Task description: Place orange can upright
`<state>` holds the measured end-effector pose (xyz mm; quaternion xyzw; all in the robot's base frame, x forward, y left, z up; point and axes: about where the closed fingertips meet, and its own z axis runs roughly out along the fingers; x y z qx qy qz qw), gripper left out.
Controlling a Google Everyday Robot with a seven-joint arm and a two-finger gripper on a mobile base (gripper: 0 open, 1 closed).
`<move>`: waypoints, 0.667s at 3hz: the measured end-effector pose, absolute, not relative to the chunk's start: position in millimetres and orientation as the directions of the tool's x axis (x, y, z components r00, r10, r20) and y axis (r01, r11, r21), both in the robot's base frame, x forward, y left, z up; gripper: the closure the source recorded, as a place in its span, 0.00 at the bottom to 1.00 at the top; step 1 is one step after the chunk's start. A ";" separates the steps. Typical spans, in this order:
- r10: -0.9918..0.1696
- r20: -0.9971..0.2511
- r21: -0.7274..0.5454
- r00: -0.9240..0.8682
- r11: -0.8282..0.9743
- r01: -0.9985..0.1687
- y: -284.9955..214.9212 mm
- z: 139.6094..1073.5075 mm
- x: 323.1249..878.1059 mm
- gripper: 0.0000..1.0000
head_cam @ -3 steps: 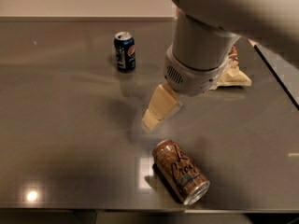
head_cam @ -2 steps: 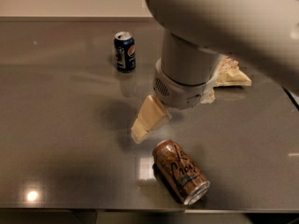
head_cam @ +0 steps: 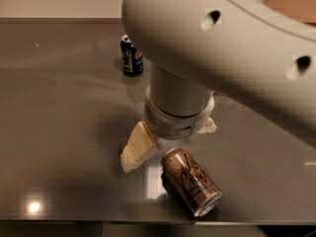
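Orange can (head_cam: 191,181) on the table (head_cam: 59,112), near the front edge, right of centre. Bronze-orange metal skin with dark scribbled lettering, silver rim at the near end. Down on its side, not upright. Long axis on a diagonal: far end up-left, toward the gripper; silver near end down-right, toward the table's front edge.

Gripper (head_cam: 148,149) just beyond and left of the can's far end, low over the table under the big pale arm (head_cam: 207,48), with a cream part slanting down-left. Touching the can or not: cannot tell. Fingers: apart.

Upright Pepsi can (head_cam: 132,56) far back, well apart from both.

Against 0.7 s ago: orange can in the same spot, same lie. Gripper lower and nearer the can's far end. Arm further across, filling much more of the upper right. Pepsi can unmoved.
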<state>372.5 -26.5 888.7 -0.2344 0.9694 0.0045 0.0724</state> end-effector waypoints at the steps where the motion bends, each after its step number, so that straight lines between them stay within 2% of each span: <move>1: -0.464 -0.101 -0.010 -0.880 0.885 -0.465 -31.8 865.4 356.6 0.00; 2: -0.468 -0.079 -0.015 -0.880 0.884 -0.468 -37.2 854.9 353.2 0.00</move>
